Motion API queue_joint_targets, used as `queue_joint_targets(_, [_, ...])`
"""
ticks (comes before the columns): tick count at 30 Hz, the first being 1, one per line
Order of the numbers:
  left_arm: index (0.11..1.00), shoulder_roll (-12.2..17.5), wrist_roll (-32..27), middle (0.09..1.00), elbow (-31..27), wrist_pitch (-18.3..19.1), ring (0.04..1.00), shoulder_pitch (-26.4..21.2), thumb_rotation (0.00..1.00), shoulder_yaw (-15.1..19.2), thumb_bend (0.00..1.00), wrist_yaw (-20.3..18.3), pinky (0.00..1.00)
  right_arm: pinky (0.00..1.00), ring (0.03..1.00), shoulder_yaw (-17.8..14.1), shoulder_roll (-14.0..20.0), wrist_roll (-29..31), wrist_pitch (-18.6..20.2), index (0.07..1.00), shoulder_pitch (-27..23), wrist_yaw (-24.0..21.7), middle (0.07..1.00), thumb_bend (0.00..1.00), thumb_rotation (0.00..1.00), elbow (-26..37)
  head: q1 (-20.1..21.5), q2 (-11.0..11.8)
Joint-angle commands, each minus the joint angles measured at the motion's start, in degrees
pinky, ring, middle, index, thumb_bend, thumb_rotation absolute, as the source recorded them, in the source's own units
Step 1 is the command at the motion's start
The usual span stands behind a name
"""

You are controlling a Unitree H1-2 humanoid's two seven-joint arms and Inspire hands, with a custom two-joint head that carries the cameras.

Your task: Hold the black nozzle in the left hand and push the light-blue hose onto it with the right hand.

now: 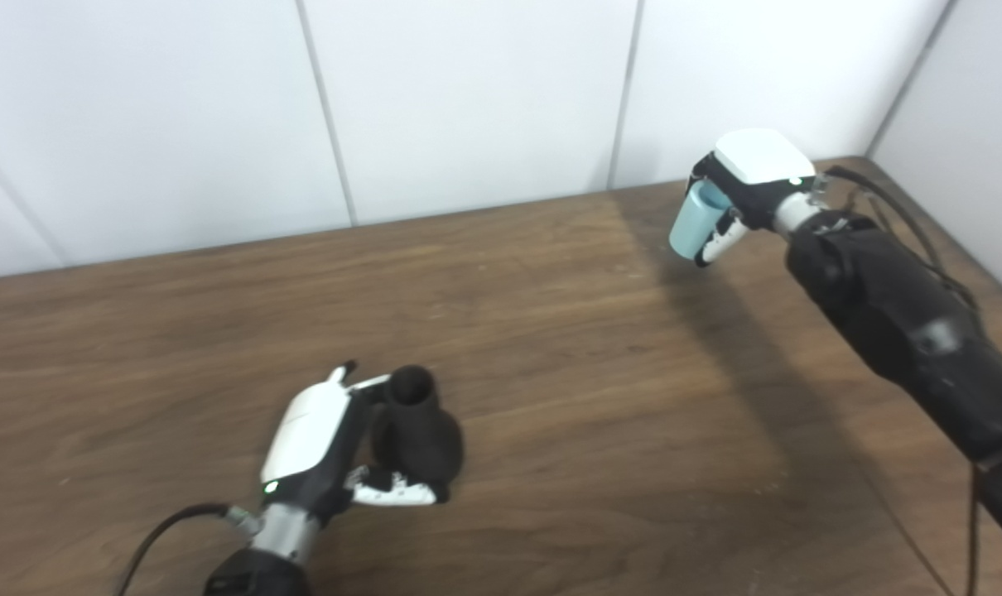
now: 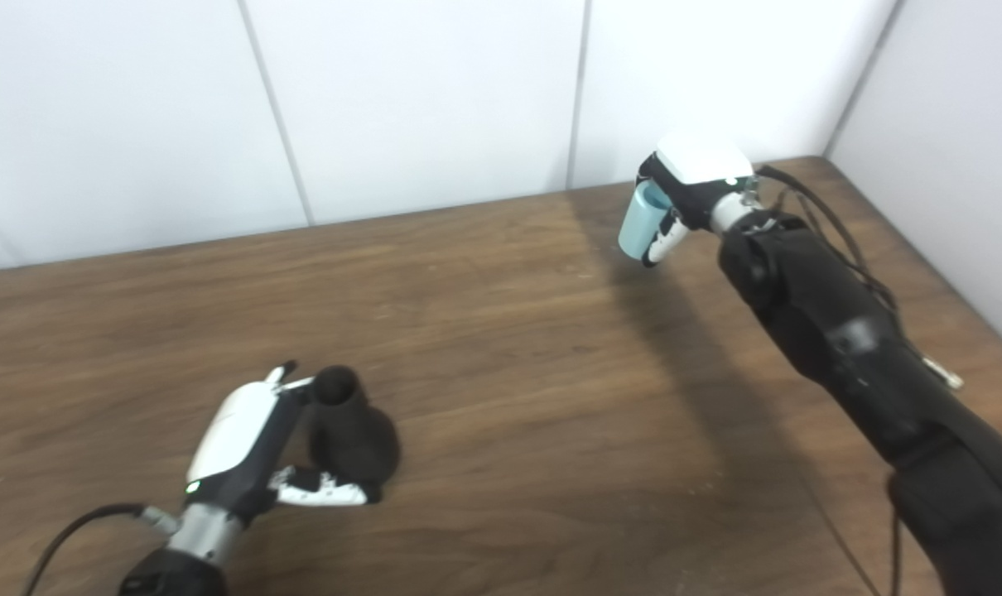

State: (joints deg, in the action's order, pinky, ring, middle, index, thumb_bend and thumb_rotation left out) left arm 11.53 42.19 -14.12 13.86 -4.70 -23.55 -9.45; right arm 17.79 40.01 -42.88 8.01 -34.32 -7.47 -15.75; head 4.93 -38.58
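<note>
The black nozzle (image 1: 414, 430) stands near the table's front left, wide base down, narrow open neck pointing up. My left hand (image 1: 323, 443) is wrapped around its base, fingers curled along the front, so it is shut on the nozzle. Far off at the back right, my right hand (image 1: 745, 194) is raised above the table and shut on the light-blue hose (image 1: 693, 219), a short tube whose lower end sticks out below the fingers. A wide stretch of table separates hose and nozzle.
The brown wooden table (image 1: 551, 331) ends at white wall panels (image 1: 468, 99) behind and at the right. The right arm's shadow runs down the table's right half. Black cables (image 1: 898, 207) trail along the right forearm.
</note>
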Motion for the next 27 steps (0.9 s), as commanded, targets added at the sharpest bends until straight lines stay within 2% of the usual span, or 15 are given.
queue_joint_targets(1, [0.461,0.4,2.2,0.531,4.5,4.5,0.707,3.2,0.00,-2.1,0.52,-4.1,1.00,0.32,0.423,-2.2,1.2,1.4,-1.9,0.483,-1.7,-0.4,0.490,0.50,0.00,3.2,-1.1,0.0])
queue_joint_targets(12, [0.461,-2.8,4.9,0.532,5.7,5.8,0.726,3.3,0.00,-3.2,0.52,-3.2,1.00,0.31,0.420,-2.9,-0.5,2.4,-5.1,0.491,-0.9,-4.1,0.506,0.50,0.00,11.4,-7.8,-0.3])
queue_joint_targets(20, [0.462,-4.1,5.6,0.527,6.7,6.0,0.784,3.2,0.00,-3.5,0.52,-2.6,1.00,0.31,0.422,-3.3,-2.1,2.0,-5.0,0.497,0.4,-7.4,0.504,0.50,0.00,18.9,-9.2,-1.2])
queue_joint_targets(27, [0.446,-4.8,5.6,0.542,7.0,6.5,0.737,2.4,0.00,-3.9,0.52,-2.9,1.00,0.30,0.426,-4.3,-4.2,3.5,-4.5,0.496,0.1,-11.9,0.503,0.50,0.00,25.7,-8.3,-2.7])
